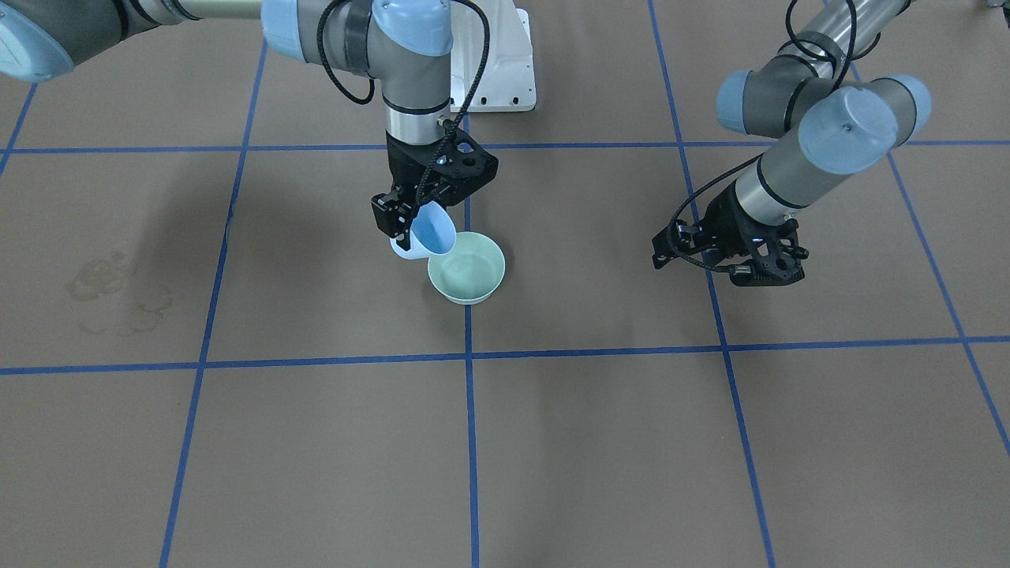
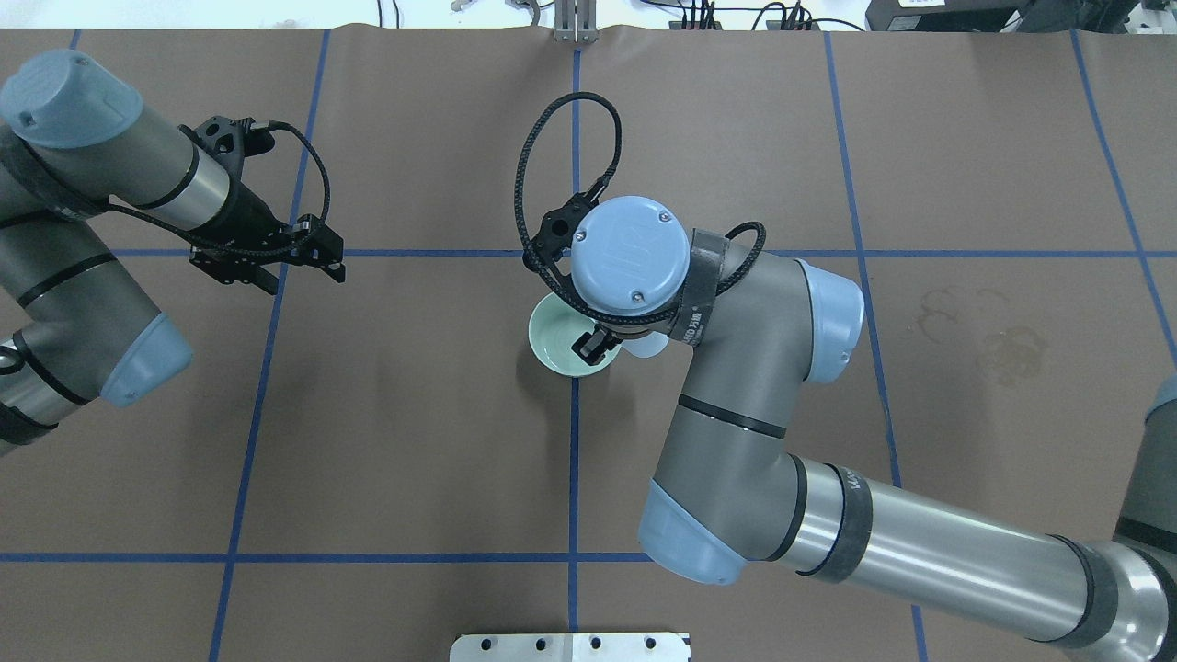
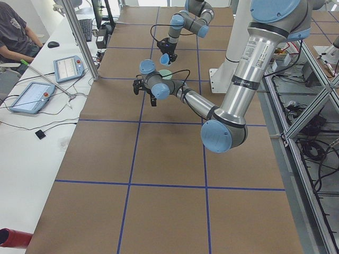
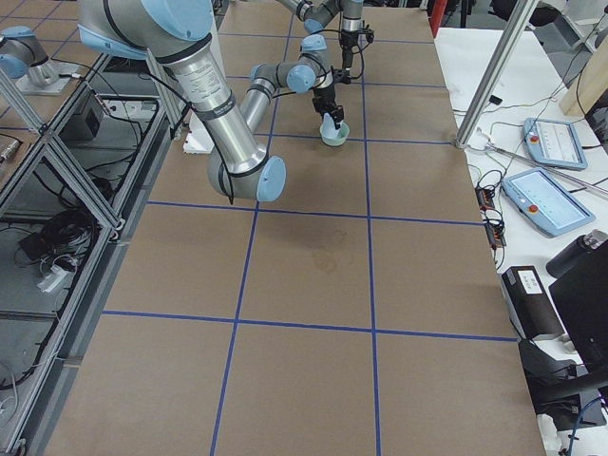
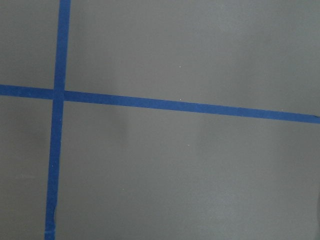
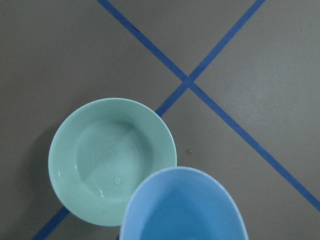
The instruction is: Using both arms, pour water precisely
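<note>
The right gripper [image 1: 402,227] is closed around a light blue cup [image 1: 432,231] and holds it tilted, with the mouth leaning toward a pale green bowl [image 1: 467,268]. In the front-facing view the cup is at 10 o'clock from the bowl, and its rim overlaps the edge of the bowl. The bowl stands on the brown table [image 1: 600,442], directly on one of the blue tape lines [image 1: 472,442].

The water [image 6: 112,182] is in the bottom of the bowl. It is visible only as some small white glints and weak ripples in the right wrist view. In the same view one little drop [image 6: 188,150] lies on the table at 3 o'clock from the bowl, just beside its rim. I cannot tell if any water is inside the cup.

The left gripper [image 2: 303,262] hangs above the table well apart from the bowl, at 3 o'clock from it in the front-facing view. Its jaws look parted, with nothing between them. Its wrist camera shows only the table and tape.

Some faint ring stains [image 1: 118,292] are at 9 o'clock from the bowl, far away.
</note>
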You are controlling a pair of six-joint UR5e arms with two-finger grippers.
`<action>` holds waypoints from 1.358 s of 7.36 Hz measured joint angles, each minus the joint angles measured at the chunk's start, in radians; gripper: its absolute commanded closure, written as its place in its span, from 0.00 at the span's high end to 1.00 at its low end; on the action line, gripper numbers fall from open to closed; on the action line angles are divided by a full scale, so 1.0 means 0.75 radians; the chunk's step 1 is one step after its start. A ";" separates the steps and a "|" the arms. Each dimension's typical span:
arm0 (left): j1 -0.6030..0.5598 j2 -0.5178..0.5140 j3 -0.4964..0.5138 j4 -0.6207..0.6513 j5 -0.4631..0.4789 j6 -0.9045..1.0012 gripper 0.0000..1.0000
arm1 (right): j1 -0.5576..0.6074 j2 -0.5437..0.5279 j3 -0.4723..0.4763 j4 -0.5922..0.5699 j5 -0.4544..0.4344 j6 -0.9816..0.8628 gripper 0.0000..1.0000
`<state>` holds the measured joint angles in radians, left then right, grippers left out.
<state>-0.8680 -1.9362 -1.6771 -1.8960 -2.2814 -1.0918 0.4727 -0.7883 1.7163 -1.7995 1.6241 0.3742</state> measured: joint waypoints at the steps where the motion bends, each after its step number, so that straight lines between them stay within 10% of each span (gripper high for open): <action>1: -0.002 0.008 -0.001 0.000 -0.001 0.001 0.92 | -0.003 0.030 -0.026 -0.060 -0.031 -0.078 0.00; 10: -0.027 0.088 -0.004 -0.059 -0.021 0.004 0.91 | -0.103 0.215 -0.269 -0.310 -0.444 -0.725 0.00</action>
<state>-0.8884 -1.8704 -1.6804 -1.9403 -2.2973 -1.0891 0.3953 -0.6274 1.5145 -2.0324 1.2910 -0.1696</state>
